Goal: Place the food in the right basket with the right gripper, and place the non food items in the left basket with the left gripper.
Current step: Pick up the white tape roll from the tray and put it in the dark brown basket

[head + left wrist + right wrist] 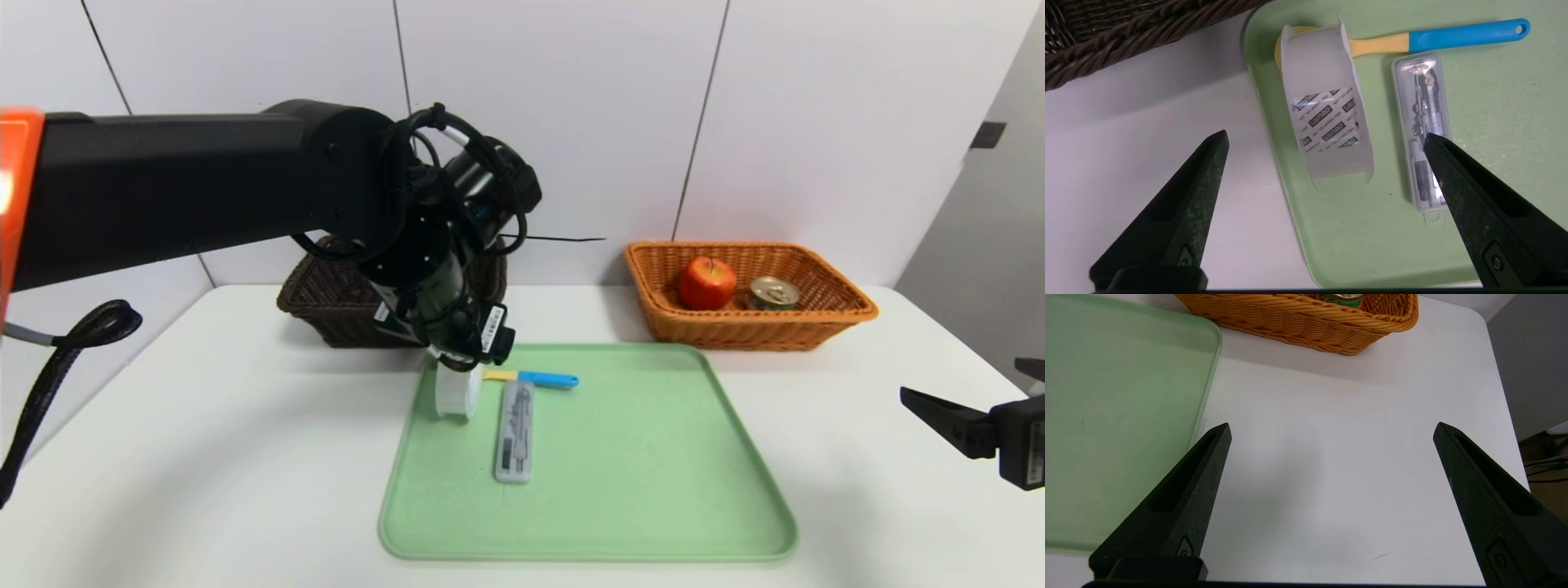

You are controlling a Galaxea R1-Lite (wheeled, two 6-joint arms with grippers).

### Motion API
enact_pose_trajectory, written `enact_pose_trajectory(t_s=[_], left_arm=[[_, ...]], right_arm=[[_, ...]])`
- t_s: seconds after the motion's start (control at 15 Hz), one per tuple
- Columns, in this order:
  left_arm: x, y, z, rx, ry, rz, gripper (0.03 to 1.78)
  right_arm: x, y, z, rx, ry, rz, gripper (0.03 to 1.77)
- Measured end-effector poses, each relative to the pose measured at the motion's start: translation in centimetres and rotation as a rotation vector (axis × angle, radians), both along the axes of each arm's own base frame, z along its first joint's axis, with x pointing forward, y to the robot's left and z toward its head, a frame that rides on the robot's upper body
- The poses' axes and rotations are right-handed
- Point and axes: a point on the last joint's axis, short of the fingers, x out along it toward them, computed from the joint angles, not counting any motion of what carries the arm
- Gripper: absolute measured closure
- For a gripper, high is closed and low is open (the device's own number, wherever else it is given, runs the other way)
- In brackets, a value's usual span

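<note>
left pincer (1326, 136) gapes above the green tray's (645, 482) white roll of tape.

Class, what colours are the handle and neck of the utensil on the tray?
Blue handle, yellow neck; clearest in the left wrist view.

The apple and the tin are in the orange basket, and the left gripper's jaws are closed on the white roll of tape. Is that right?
Not quite: the left wrist view shows the left gripper's jaws wide open, holding nothing. The apple and tin are in the orange basket.

yellow utensil head (1278, 53) part hidden behind roll of tape
</note>
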Motion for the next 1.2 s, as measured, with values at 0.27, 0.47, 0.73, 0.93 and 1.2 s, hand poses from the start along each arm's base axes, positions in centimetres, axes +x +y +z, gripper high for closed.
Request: enact_pose_trajectory(t_s=[0.27,0.47,0.73,0.93,1.2], left_arm=[[1.0,-0.7,-1.2,0.004,0.002,-0.001,0.12],[1.9,-1.1,-2.2,0.01,0.004,0.003,0.12],[3.2,-0.6,-3.1,0.017,0.012,0.031,0.12],[3.9,-0.1,-3.5,0.013,0.015,0.054,0.12],[4.2,0.0,-3.8,0.017,0.022,0.062,0.12]], right_arm=[[0.1,0.0,-0.1,0.002,0.005,0.002,0.09],[0.1,0.0,-0.3,0.002,0.014,0.002,0.09],[0.1,0.0,-0.5,0.004,0.023,0.008,0.09],[0.0,0.0,-0.6,0.004,0.027,0.009,0.09],[0.1,0.0,-0.7,0.003,0.031,0.011,0.09]])
